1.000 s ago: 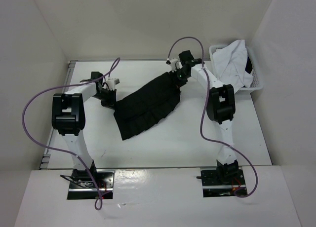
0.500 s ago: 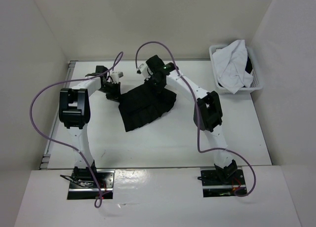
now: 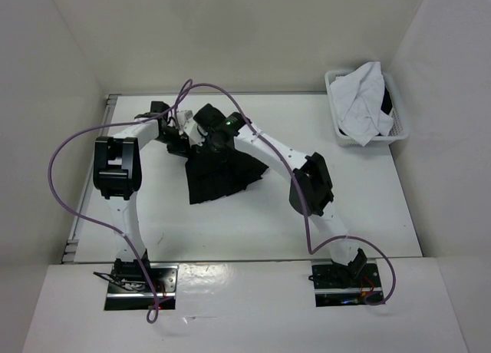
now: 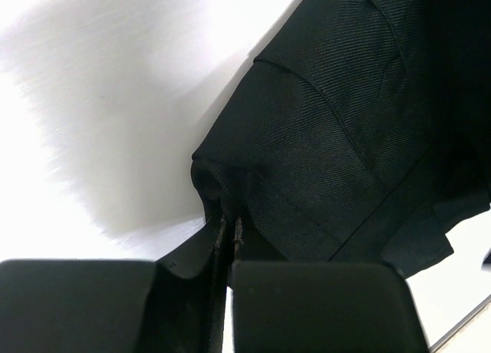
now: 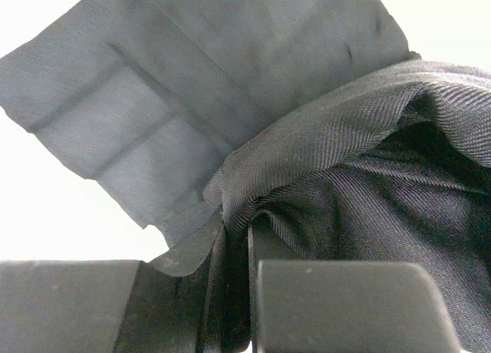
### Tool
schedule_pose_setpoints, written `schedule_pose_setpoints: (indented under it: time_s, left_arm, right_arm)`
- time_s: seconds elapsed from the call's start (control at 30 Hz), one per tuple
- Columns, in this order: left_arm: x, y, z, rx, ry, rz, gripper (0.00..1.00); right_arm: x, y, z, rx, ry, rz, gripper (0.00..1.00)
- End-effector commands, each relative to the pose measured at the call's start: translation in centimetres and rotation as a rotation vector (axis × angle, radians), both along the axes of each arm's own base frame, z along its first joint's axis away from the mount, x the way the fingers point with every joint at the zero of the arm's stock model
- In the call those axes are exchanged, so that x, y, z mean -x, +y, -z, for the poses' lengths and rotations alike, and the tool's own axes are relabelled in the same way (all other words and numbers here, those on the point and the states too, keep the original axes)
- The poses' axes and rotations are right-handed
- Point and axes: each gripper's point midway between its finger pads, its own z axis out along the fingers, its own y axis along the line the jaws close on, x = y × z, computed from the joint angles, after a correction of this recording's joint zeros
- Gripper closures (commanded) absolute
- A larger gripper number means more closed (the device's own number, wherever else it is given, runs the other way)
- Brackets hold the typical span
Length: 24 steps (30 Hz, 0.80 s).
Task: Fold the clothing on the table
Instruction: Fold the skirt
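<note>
Where the two arms meet a little left of the middle of the table [image 3: 368, 199], the skirt [image 3: 224, 175] lies as a bunched black heap. Its far end is drawn up toward the grippers and its near part is spread on the tabletop, well apart from the basket [image 3: 400, 129] at the far right corner. The left gripper [image 4: 229, 224] has its jaws pressed together on a rolled edge of the skirt. In the left wrist view the fabric bulges just ahead of the fingertips and runs away to the upper right, with stitched pleat lines showing and bare table to the left. The right gripper [image 5: 235, 232] likewise pinches the skirt: a fold of thin weave is caught between its nearly closed fingers, with a flat pleated panel extending to the upper left and a looser gathered mass to the right. In the top view the two grippers stand close beside each other at the skirt's far end, the right arm reaching across leftward and the left arm bent in from the left edge. The basket holds a white garment [image 3: 362, 100] with dark trim, heaped above its rim. A purple cable [image 3: 51, 169] loops from each arm.
</note>
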Motion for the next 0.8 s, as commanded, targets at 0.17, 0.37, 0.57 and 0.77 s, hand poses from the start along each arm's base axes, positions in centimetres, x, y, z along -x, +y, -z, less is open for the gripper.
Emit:
schedule_pose_setpoints:
  time_s: [0.17, 0.37, 0.57, 0.77]
  left_arm:
    - [0.2, -1.4, -0.4, 0.042, -0.008, 0.014, 1.0]
    - [0.4, -1.4, -0.5, 0.041, -0.008, 0.014, 1.0]
    - [0.6, -1.4, -0.6, 0.041, -0.008, 0.014, 1.0]
    - [0.4, -1.2, -1.7, 0.034, -0.034, 0.011, 1.0]
  right_arm:
    - [2.6, 4.6, -1.7, -0.08, 0.025, -0.076, 0.95]
    - [3.9, 5.9, -0.4, -0.097, 0.1, -0.104, 0.27]
    - [4.2, 6.1, -2.1, -0.127, 0.091, -0.126, 0.2]
    - [3.6, 4.4, -6.2, -0.158, 0.025, -0.127, 0.19]
